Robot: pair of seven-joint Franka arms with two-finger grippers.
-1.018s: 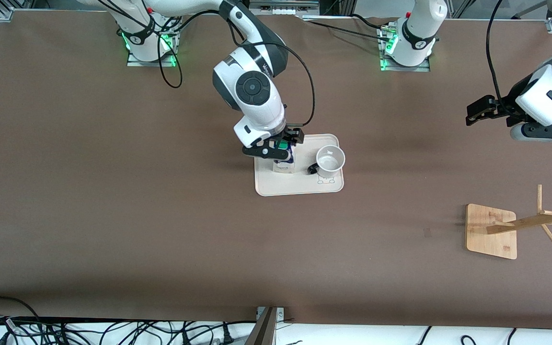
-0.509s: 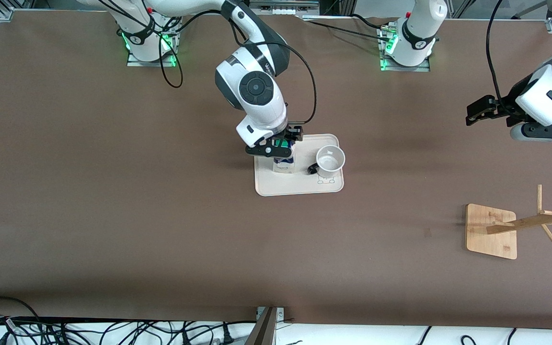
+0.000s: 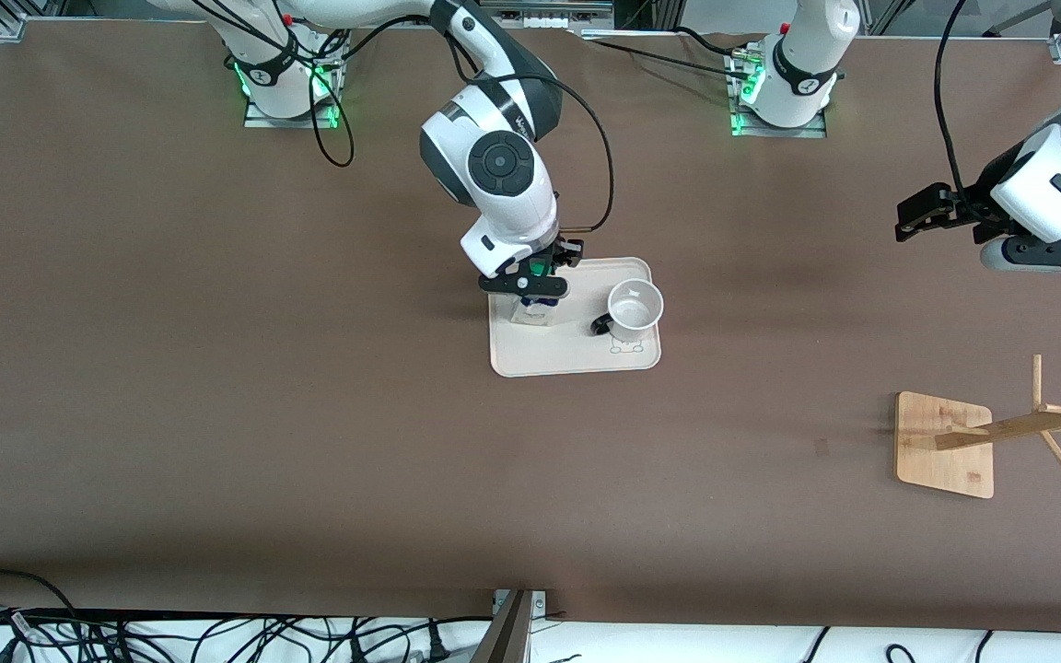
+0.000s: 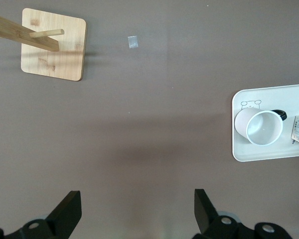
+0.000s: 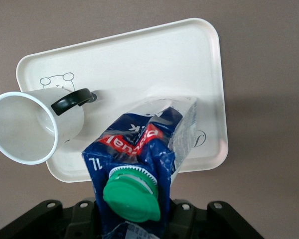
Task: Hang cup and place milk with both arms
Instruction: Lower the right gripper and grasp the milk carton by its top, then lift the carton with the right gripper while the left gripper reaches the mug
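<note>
My right gripper (image 3: 530,285) is shut on the upper part of the milk (image 3: 533,309), a dark blue and white carton with a green cap. It holds the carton tilted on the white tray (image 3: 577,361). In the right wrist view the milk (image 5: 144,144) fills the middle and the right gripper (image 5: 134,219) fingers show on both sides of it. The cup (image 3: 634,308) stands on the tray beside the milk, toward the left arm's end, with its black handle toward the carton. The cup also shows in both wrist views (image 5: 30,129) (image 4: 261,127). My left gripper (image 3: 917,216) is open and empty, up in the air at its end of the table (image 4: 137,204).
A wooden cup rack (image 3: 945,444) with pegs stands near the left arm's end, nearer to the front camera than the tray; it shows in the left wrist view (image 4: 54,44). A small tape mark (image 3: 821,447) lies on the brown table beside it.
My right gripper has closed on the milk, and the carton now leans. The cup and the left arm have not moved.
</note>
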